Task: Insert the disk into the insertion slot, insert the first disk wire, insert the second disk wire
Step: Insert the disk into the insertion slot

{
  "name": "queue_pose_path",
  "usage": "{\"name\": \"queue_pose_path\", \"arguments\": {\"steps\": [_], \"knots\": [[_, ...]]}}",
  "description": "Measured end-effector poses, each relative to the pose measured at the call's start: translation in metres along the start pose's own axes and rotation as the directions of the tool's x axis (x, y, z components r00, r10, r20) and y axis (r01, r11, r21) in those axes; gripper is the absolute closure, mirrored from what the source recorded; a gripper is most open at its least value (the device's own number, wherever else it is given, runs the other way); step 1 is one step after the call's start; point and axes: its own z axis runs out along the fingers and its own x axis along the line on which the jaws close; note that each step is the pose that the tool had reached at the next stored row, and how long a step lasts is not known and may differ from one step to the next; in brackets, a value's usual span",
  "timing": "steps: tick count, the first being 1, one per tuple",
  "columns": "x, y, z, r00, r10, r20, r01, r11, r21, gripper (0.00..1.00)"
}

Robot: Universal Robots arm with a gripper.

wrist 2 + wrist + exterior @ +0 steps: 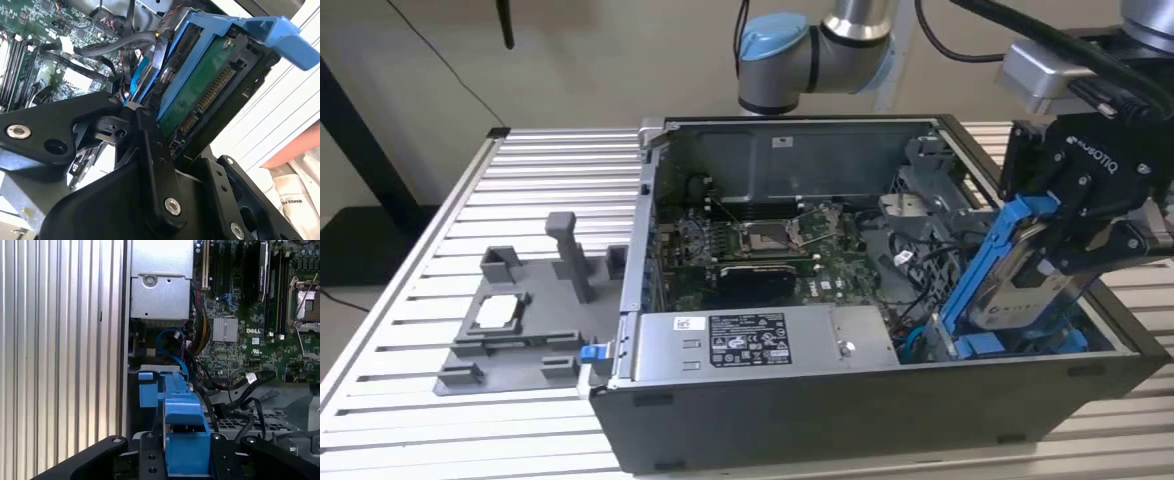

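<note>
- The slatted metal table (440,200) carries everything, its ribs running across the exterior view.
- An open black computer case (854,410) lies on the table towards the exterior view's right, with its inside facing up.
- The robot arm (814,50), with its blue-capped joint, stands beyond the far wall of the case.
- A green motherboard (774,245) covers the case floor, with the bare processor socket (765,237) near its middle.
- A labelled silver power-supply box (734,345) lies along the near wall of the case, left of the drive area.
- A grey printed fixture (507,330) sits on the table at the exterior view's left, well apart from the gripper.
- The gripper (1067,255) hangs over the near right corner of the case, its black fingers closed on the two sides of the disk (1007,290).
- The disk is tilted, its upper blue tab above the case rim and leaning to the exterior view's right.
- Its lower end is down at the blue parts of the insertion slot (987,347); I cannot tell whether it is seated.
- In the second wrist view the disk's green circuit board and connector edge face the camera.
- Black wires (115,45) lie loose over the motherboard just beside the disk.
- A blue cable (170,347) curves between the power-supply box and the disk's carrier.
</note>
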Motion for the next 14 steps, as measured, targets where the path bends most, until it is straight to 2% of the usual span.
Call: {"name": "queue_pose_path", "arguments": {"steps": [1, 2, 5, 7, 9, 12, 13, 14], "knots": [[0.0000, 0.0001, -0.0023, 1.0000, 0.000, -0.0002, 0.000, 1.0000, 0.0000, 0.66], [-0.0001, 0.0002, -0.0052, 1.0000, 0.000, 0.0006, 0.000, 1.0000, 0.0000, 0.60], [-0.0014, 0.0010, -0.0137, 1.0000, 0.000, 0.0005, 0.000, 1.0000, 0.0012, 0.60], [-0.0029, 0.0011, -0.0135, 1.0000, 0.000, 0.0007, 0.000, 1.0000, 0.0057, 0.60], [-0.0055, 0.0018, -0.0124, 1.0000, 0.000, 0.0002, 0.000, 0.9999, 0.0145, 0.60], [-0.0081, 0.0035, -0.0111, 1.0000, 0.001, 0.0019, -0.001, 0.9995, 0.0315, 0.62], [-0.0082, 0.0050, -0.0108, 1.0000, 0.002, 0.0020, -0.002, 0.9994, 0.0347, 0.69], [-0.0081, 0.0060, -0.0108, 1.0000, 0.003, 0.0019, -0.003, 0.9994, 0.0349, 0.69]]}}
